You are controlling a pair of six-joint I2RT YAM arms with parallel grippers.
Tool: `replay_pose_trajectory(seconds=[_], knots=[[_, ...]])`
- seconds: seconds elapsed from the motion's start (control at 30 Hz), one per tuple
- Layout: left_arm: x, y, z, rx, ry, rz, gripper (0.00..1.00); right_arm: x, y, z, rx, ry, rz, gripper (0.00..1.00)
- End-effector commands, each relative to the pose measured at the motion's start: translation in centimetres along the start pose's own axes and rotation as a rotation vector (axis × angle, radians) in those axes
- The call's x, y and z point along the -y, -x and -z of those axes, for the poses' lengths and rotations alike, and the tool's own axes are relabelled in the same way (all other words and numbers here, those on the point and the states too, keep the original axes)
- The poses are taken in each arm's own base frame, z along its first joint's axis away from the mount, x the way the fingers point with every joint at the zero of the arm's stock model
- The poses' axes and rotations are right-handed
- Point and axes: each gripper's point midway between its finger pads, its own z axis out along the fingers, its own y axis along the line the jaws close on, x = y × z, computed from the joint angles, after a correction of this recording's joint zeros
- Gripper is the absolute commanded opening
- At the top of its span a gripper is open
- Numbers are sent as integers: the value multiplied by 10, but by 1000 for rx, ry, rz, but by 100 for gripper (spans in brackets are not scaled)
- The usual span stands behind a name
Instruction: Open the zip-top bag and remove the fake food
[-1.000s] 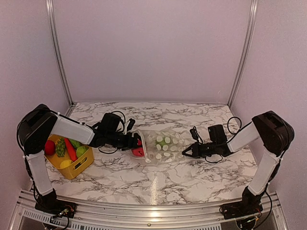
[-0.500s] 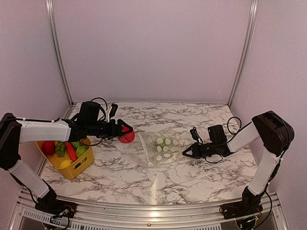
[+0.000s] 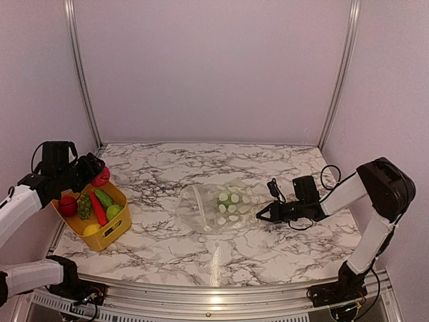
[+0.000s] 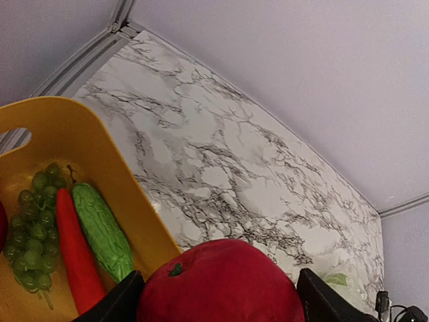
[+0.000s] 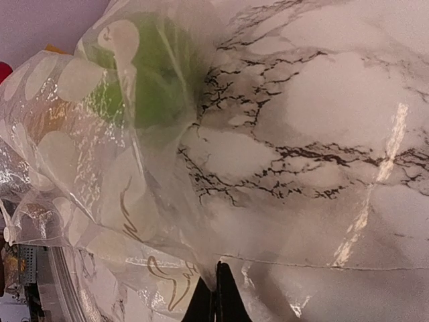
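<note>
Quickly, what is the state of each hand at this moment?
Left hand: closed on a red fake fruit.
Right hand: closed, pinching the edge of the zip-top bag.

Holds the left arm folded out at 9 o'clock, with the left gripper pointing toward 3 o'clock and clamped around a red piece of the fake food. Stretches the right arm low from 3 o'clock toward centre, with the right gripper pinched tight on the edge of the zip-top bag.
</note>
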Motion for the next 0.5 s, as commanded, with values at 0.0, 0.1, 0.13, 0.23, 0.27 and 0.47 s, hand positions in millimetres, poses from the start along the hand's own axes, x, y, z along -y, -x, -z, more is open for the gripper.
replay_pose_trajectory(seconds=[0.0, 0.1, 0.13, 0.23, 0.27, 0.47], knots=[[-94, -17, 15, -12, 316, 117, 76, -2, 6, 1, 10, 5, 10, 0], [-132, -11, 17, 15, 408, 188, 76, -1, 7, 0, 5, 4, 13, 0], [-139, -10, 16, 24, 419, 203, 76, -1, 6, -1, 2, 4, 13, 0], [-156, -6, 8, 34, 443, 243, 76, 0, 4, -1, -2, 2, 12, 0], [-161, -5, 4, 32, 453, 252, 76, 0, 5, -1, -1, 0, 13, 0], [-176, 0, -2, 30, 497, 248, 89, 1, 10, 8, 11, -42, 31, 45]])
